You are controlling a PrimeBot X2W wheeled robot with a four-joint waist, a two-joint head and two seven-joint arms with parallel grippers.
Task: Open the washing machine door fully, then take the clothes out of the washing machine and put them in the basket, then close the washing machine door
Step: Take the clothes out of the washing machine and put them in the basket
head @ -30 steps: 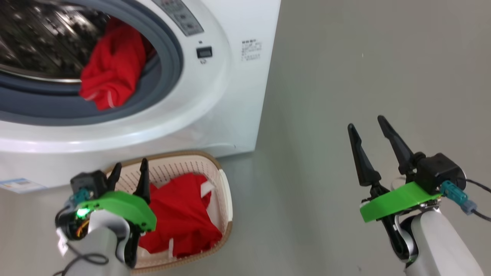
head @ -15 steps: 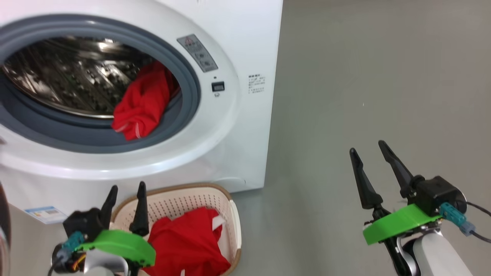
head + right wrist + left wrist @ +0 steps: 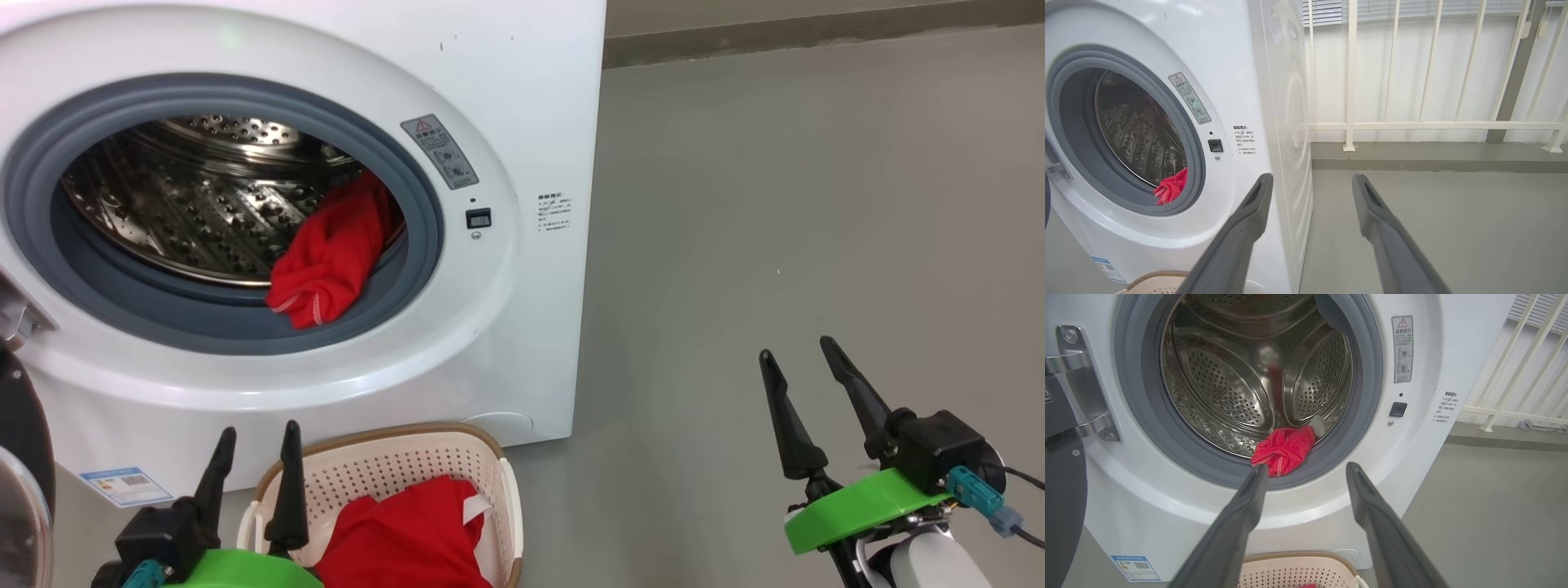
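Note:
The white washing machine [image 3: 522,122] stands with its mouth uncovered; its door [image 3: 20,482] hangs swung out at the left edge. A red garment [image 3: 331,253] [image 3: 1286,449] drapes over the grey seal at the drum's lower right, also seen in the right wrist view [image 3: 1171,190]. Below, the cream basket [image 3: 490,457] [image 3: 1298,565] holds more red clothes [image 3: 408,539] with white trim. My left gripper [image 3: 253,437] is open beside the basket's left rim, fingers empty. My right gripper [image 3: 796,351] is open over bare floor to the right of the machine.
Grey floor [image 3: 816,204] stretches right of the machine. A white railing [image 3: 1412,124] and a raised step [image 3: 1412,157] run along the far wall. A blue label [image 3: 122,486] sits at the machine's lower left corner.
The head camera has tilted up, so the machine, basket and both grippers sit lower in the picture and more of the drum shows. Both grippers stay open and empty.

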